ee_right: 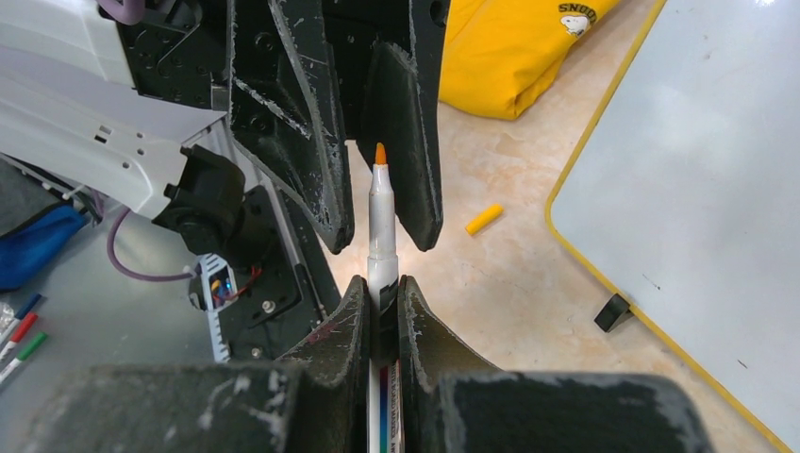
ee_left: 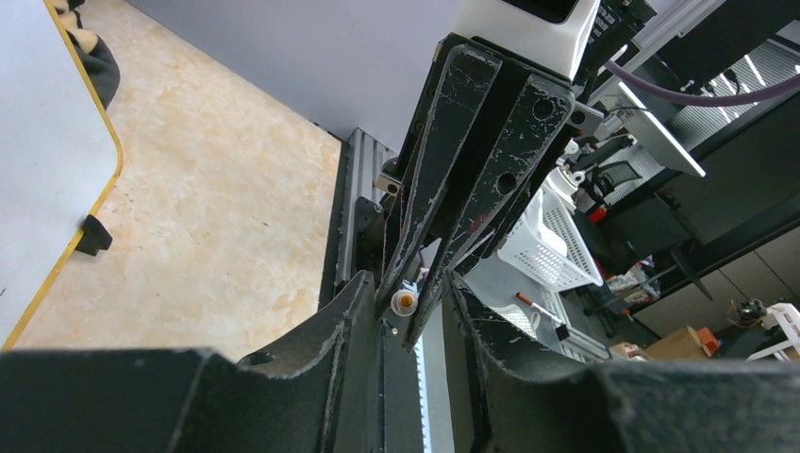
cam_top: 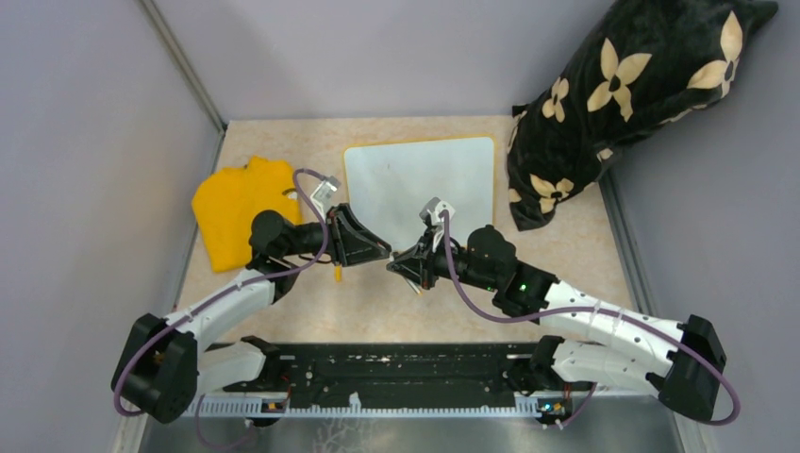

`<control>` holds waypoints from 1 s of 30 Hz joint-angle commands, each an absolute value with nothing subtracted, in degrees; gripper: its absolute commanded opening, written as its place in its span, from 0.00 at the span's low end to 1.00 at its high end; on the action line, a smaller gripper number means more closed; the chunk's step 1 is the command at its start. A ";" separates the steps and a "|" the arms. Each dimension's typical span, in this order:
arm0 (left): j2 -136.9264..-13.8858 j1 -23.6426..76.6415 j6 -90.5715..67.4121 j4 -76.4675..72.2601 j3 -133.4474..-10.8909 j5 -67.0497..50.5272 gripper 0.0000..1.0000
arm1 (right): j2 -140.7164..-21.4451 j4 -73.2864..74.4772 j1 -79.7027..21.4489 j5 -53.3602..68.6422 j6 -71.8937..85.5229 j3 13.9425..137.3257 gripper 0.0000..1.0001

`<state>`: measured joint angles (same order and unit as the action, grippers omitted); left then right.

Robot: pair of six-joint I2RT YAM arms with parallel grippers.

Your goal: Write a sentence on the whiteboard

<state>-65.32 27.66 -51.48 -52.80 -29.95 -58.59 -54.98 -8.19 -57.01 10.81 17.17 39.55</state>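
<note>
Beige marbled table (cam_top: pixel 585 255), grey walls around.
1. Right tool (ee_right: pixel 382 283): pinching an uncapped orange-tipped marker (ee_right: pixel 381 189) by its barrel, nib outward.
2. Left tool (ee_right: pixel 379 241): fingers spread either side of the nib, no contact visible. Handling note: likely a handover; clamp the white barrel, never the nib, before the right lets go.
3. Orange cap (ee_right: pixel 482 219): loose on table.
4. Whiteboard (cam_top: pixel 420 179): flat beyond, no sentence visible.
5. White basket (ee_left: pixel 552 241): off-table, contents indiscernible.
</note>
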 commanded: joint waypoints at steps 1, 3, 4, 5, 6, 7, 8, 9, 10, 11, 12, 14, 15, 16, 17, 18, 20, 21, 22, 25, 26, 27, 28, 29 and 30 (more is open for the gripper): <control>-65.65 28.09 -51.50 -55.68 -29.45 -59.72 0.36 | -55.20 -11.69 -57.44 11.62 17.76 43.16 0.00; -65.85 28.15 -51.50 -55.67 -29.44 -59.81 0.34 | -55.19 -11.69 -57.45 11.52 17.76 43.15 0.00; -65.89 28.19 -51.50 -55.64 -29.52 -59.85 0.32 | -55.15 -11.69 -57.40 11.51 17.75 43.08 0.00; -66.00 28.19 -51.50 -55.64 -29.53 -59.85 0.31 | -55.11 -11.69 -57.47 11.51 17.75 43.07 0.00; -66.08 28.28 -51.50 -55.63 -29.53 -59.86 0.29 | -55.11 -11.73 -57.40 11.45 17.75 43.02 0.00; -66.16 28.30 -51.50 -55.66 -29.53 -59.86 0.26 | -55.06 -11.77 -57.39 11.48 17.75 42.98 0.00; -66.26 28.32 -51.50 -55.68 -29.51 -59.83 0.23 | -55.08 -11.78 -57.39 11.43 17.75 42.98 0.00; -66.27 28.38 -51.50 -55.64 -29.48 -59.66 0.20 | -55.01 -11.78 -57.39 11.43 17.71 42.98 0.00; -66.29 28.38 -51.50 -55.66 -29.45 -59.46 0.17 | -55.00 -11.78 -57.45 11.45 17.75 42.98 0.00; -66.35 28.39 -51.50 -55.64 -29.37 -59.34 0.14 | -54.95 -11.84 -57.40 11.43 17.81 42.98 0.00; -66.32 28.38 -51.50 -55.68 -29.36 -59.27 0.09 | -54.93 -11.86 -57.42 11.43 17.76 42.98 0.00; -66.23 28.47 -51.50 -55.68 -29.31 -59.12 0.00 | -54.85 -12.02 -57.43 11.81 18.07 42.97 0.00; -66.09 28.48 -51.50 -55.68 -29.28 -58.97 0.00 | -54.84 -12.10 -57.40 12.27 18.25 42.98 0.00; -65.93 28.48 -51.57 -55.81 -29.23 -58.67 0.00 | -54.84 -12.05 -57.39 12.66 18.46 43.12 0.00; -65.82 28.48 -51.65 -55.92 -29.14 -58.43 0.00 | -54.84 -11.93 -57.39 12.73 18.83 43.36 0.00; -65.69 28.47 -51.74 -56.10 -29.10 -58.18 0.00 | -54.68 -11.83 -57.41 12.79 19.23 43.45 0.05; -65.31 28.41 -51.90 -56.25 -29.28 -57.72 0.00 | -54.27 -11.78 -57.40 12.69 20.03 43.59 0.28; -65.08 28.42 -51.94 -56.17 -29.58 -57.23 0.00 | -53.86 -11.78 -57.38 12.46 20.69 43.67 0.38; -64.79 28.39 -52.20 -56.13 -29.73 -56.27 0.00 | -53.30 -11.84 -57.39 12.34 21.35 43.76 0.47; -62.79 28.22 -53.04 -56.75 -30.00 -51.59 0.00 | -51.49 -12.10 -57.40 11.57 23.60 44.15 0.70; -61.84 28.17 -53.19 -56.42 -30.31 -49.66 0.00 | -50.89 -12.31 -57.39 11.51 24.37 44.47 0.76; -60.87 28.15 -53.37 -55.89 -30.64 -47.47 0.00 | -50.32 -12.50 -57.39 11.29 25.18 44.77 0.78; -59.65 28.18 -53.47 -55.34 -30.93 -44.15 0.00 | -49.87 -12.90 -57.28 11.37 26.12 45.04 0.79; -58.62 28.21 -53.52 -54.80 -31.28 -41.53 0.00 | -49.39 -13.96 -56.93 11.78 27.28 45.16 0.79; -57.38 28.21 -53.57 -54.17 -31.55 -38.92 0.00 | -48.89 -15.29 -56.35 12.37 28.62 45.06 0.79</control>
<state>-61.73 28.03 -53.01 -53.52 -29.67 -49.84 -52.03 -8.58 -56.99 11.46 23.66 41.36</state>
